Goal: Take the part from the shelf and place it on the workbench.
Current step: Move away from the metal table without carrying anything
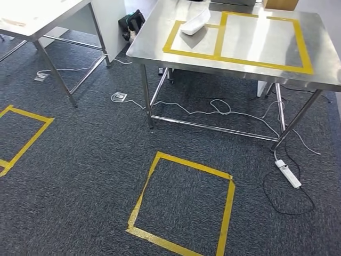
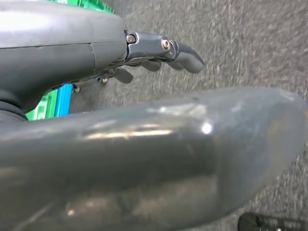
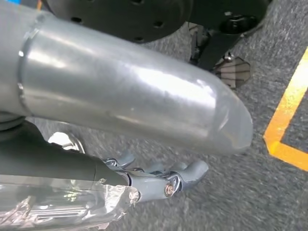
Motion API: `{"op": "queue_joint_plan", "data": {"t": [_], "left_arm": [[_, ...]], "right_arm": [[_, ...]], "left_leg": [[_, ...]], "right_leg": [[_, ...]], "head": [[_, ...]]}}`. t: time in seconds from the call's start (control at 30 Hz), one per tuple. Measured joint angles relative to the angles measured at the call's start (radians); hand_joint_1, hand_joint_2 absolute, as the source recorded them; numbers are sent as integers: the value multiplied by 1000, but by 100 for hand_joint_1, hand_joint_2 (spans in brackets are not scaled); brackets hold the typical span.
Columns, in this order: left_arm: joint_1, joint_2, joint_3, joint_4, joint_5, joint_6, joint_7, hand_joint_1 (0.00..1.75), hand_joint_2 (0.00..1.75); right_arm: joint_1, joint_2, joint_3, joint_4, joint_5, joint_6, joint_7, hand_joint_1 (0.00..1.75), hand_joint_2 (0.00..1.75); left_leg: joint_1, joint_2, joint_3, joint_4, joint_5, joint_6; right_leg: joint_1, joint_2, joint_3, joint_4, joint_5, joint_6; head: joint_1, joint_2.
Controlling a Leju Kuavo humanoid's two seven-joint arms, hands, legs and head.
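**Hands empty, white part on the bench – step unclear**

Nearest first: both arms hang by the body over grey carpet. The left hand (image 2: 109,53) holds nothing, its fingers (image 2: 181,55) straight and a bit apart. The right hand (image 3: 145,185) also holds nothing, fingers (image 3: 192,171) stretched out loosely. Crinkled clear film sits near the right wrist; we can't tell what it is.

Beside the left arm we see corners of a green crate (image 2: 91,4) and a blue crate (image 2: 63,98). Contents: can't tell, only edges show.

Ahead on the floor is a yellow tape square (image 1: 227,213), w/ a power strip (image 1: 288,174) off to the right. Beyond it stands the steel workbench (image 1: 153,42). A white part (image 1: 195,24) lies on it, inside the left taped box (image 1: 191,53), tilted, near that box's far edge.

Our read: either the placing is done, or this part is from a prior round and a new fetch is due. If the latter, next move calls for turning to find the shelf, then a reach w/ fingers spread.

At the far bench edge is a cardboard box (image 1: 281,4), inside hidden.
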Motion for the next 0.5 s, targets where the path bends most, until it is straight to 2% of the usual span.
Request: {"op": "queue_joint_plan", "data": {"t": [0.07, 0.1, 0.13, 0.2, 0.23, 0.27, 0.3, 0.33, 0.37, 0.43, 0.5], "left_arm": [[2, 2, 1, 0, 0, -1, 0, 0, 0], [4, 3, 2, 0, 0, -1, 1, 0, 0], [4, 4, 3, 1, 0, -1, 1, 0, 0], [2, 5, 6, 1, 0, -3, 1, 0, 0], [0, 5, 6, 1, -1, -4, 1, 0, 0], [-1, 5, 7, 1, -1, -5, 1, 0, 0], [-1, 5, 7, 1, -1, -5, 1, 0, 0], [1, 6, 8, 1, -1, -6, 1, 0, 0], [2, 7, 8, 1, -1, -6, 1, 0, 0], [1, 7, 9, 1, -2, -9, 1, 0, 0], [-4, 6, 9, 1, -2, -11, 1, 0, 0]], "right_arm": [[0, 1, 0, 0, 1, -1, 1, 0, 0], [-1, 1, 0, 0, 1, -2, 1, 0, 0], [-1, 2, 1, 0, 2, -2, 1, 0, 0], [1, 2, 1, 0, 2, 0, 1, 0, 0], [3, 2, 1, 0, 2, 1, 1, 0, 0], [4, 2, 1, 0, 2, 2, 1, 0, 0], [4, 2, 1, 0, 2, 3, 2, 0, 0], [3, 2, 1, 0, 2, 4, 2, 0, 0], [2, 3, 1, 0, 2, 5, 2, 0, 0], [0, 2, 1, 0, 5, 7, 4, 0, 0], [-1, 2, 2, 0, 9, 8, 7, 0, 0]], "left_leg": [[4, -19, -10, 0, 6, -12], [4, -10, -15, 6, 3, -18], [3, 12, -26, 25, -12, -25], [4, 71, -71, 121, -72, -38], [7, 88, -103, 188, -106, -45], [11, 96, -130, 244, -127, -50], [14, 99, -143, 274, -131, -54], [18, 102, -136, 266, -116, -58], [20, 109, -110, 220, -86, -60], [20, 148, -35, 84, -29, -62], [17, 171, 3, 10, -14, -48]], "right_leg": [[0, -16, 5, -8, 2, 0], [-1, -27, 7, -12, 7, -4], [-3, -40, 9, -15, 11, -8], [-6, -69, 9, -20, 16, -14], [-6, -86, 8, -20, 15, -16], [-6, -102, 7, -20, 15, -16], [-7, -118, 7, -20, 14, -15], [-8, -132, 7, -19, 14, -13], [-9, -145, 8, -19, 12, -11], [-8, -167, 10, -16, 6, 1], [-3, -186, 11, -14, -1, 15]], "head": [[0, 0], [0, 0], [-4, 0], [-12, 0], [-15, 0], [-15, 0], [-15, 0], [-15, 0], [-15, 0], [-17, 0], [-15, 0]]}}
